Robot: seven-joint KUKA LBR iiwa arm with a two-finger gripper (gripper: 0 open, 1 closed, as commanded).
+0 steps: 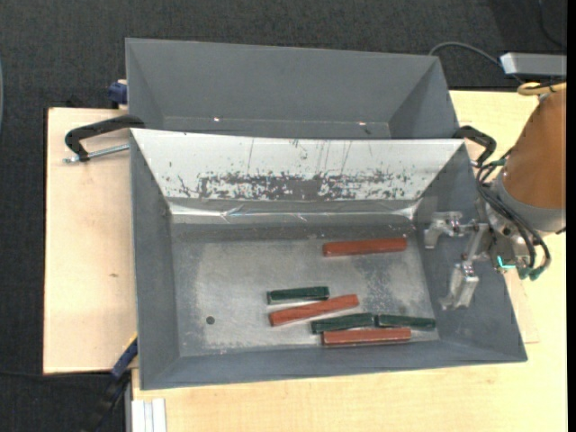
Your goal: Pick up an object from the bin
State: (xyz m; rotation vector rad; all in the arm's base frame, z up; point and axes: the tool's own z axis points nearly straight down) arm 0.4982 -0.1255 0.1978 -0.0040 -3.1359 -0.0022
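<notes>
Grey bin (pixel 153 268); arm (pixel 540 169) in from the right, jaws above the right sloped wall; cannot tell whether spread or pressed together. Dark green stick (pixel 405 323), near-right floor, just beside red stick (pixel 366 336); far red stick (pixel 364 247) lies alone.

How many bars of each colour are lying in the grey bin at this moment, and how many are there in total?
Red bars: 3
Dark green bars: 3
Total: 6
</notes>
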